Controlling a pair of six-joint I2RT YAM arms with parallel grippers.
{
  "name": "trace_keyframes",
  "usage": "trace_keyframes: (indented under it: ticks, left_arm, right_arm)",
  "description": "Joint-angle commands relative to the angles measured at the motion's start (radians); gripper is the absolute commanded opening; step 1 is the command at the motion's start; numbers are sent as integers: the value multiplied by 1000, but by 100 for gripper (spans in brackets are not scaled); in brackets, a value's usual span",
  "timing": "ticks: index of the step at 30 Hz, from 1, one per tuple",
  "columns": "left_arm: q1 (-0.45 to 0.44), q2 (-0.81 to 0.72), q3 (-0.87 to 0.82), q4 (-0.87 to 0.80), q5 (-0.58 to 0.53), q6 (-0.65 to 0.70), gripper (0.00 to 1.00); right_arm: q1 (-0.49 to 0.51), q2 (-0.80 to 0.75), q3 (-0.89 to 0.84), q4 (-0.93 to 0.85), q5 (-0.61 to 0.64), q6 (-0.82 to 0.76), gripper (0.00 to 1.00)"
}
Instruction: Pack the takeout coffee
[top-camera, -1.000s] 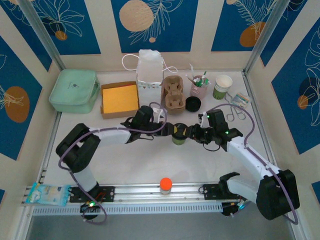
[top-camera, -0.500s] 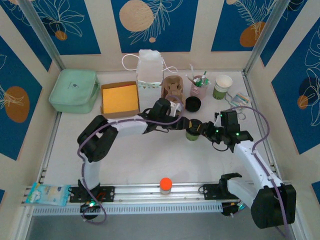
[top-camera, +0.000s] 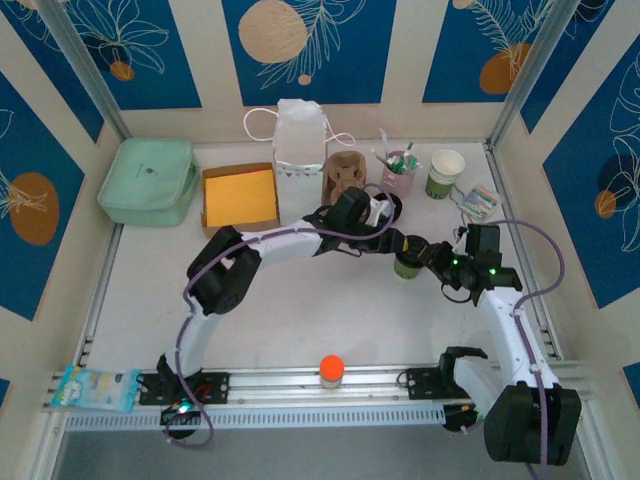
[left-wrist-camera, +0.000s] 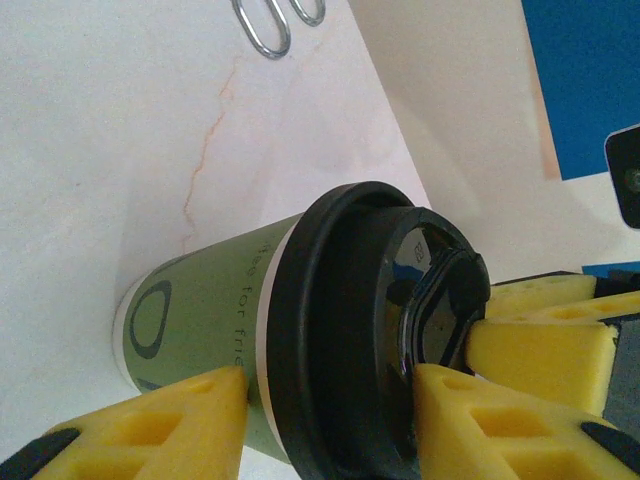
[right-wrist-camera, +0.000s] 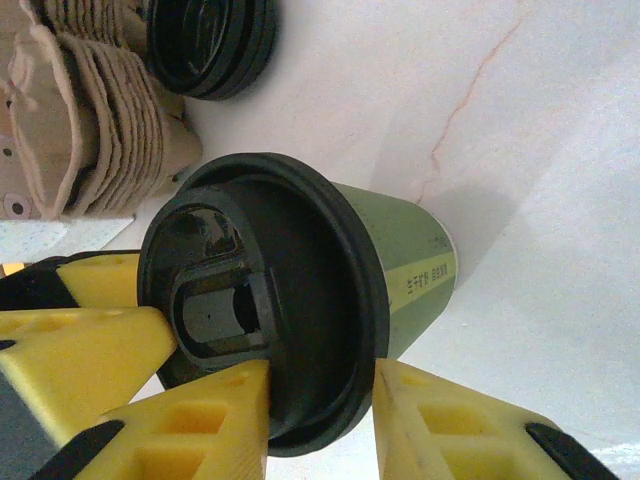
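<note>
I am watching the coffee (top-camera: 406, 266) travelling; over the last second it has been sliding from the middle of the table (top-camera: 300, 310) towards the right, and it is now sitting upright between the two arms, near the carriers (top-camera: 343, 176) and well short of the bag (top-camera: 298, 150); both arms have been moving with it, so I am judging this a shared carry, with the packing itself not yet done; I cannot tell whether its base is clear of the table. The left gripper (top-camera: 395, 245) is reaching in from the left, its jaws at a middling gap, one finger over the black lid and one against the green side, seemingly gripping the coffee; the right gripper (top-camera: 422, 258) is coming from the right, jaws narrow, pinching the lid rim the same way. Counting now: one lidded coffee; one stack of open cups, number unclear; one pink cup (top-camera: 398, 172) of sticks; one stack of black lids (right-wrist-camera: 210, 45), number unclear; one stack of carriers, number unclear; one white bag; one orange-lined box (top-camera: 240, 198); one mint case (top-camera: 148, 180); two wire clips (left-wrist-camera: 265, 25); two grippers.
</note>
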Motion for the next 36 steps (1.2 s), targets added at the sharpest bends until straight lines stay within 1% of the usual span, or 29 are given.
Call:
trace_keyframes:
  ticks: [1,6,12,14,17,24,31,34,36]
  left_arm:
    - [-12,54,69,-91,3,28,48]
    - [-13,77,136,-141,3,54,52]
    - [-7,65,163,-185,-16,89,67]
    - [-4,59,169,-199,-23,99,71]
    - [2,53,182,-218,-28,111,74]
    - [23,41,225,-250,-28,124,78]
    - [41,15,261,-292,-29,146,80]
    - [47,-12,258,-320,-43,165,80]
    - [48,-38,249,-338,-53,182,80]
  right_arm:
    - [-28,-19,-4,-61,14,-17,31]
    - [-38,-40,2,-63,-9,-20,31]
    - [-38,-44,11,-73,-17,-28,32]
    - [-38,-42,15,-78,-13,-29,33]
    - [-38,-42,21,-78,-14,-28,34]
    - [-38,-11,59,-70,-20,-36,35]
    - [-39,32,105,-69,-23,-48,37]
    - [-36,32,123,-80,-23,-58,45]
    - [-26,19,129,-97,7,-63,49]
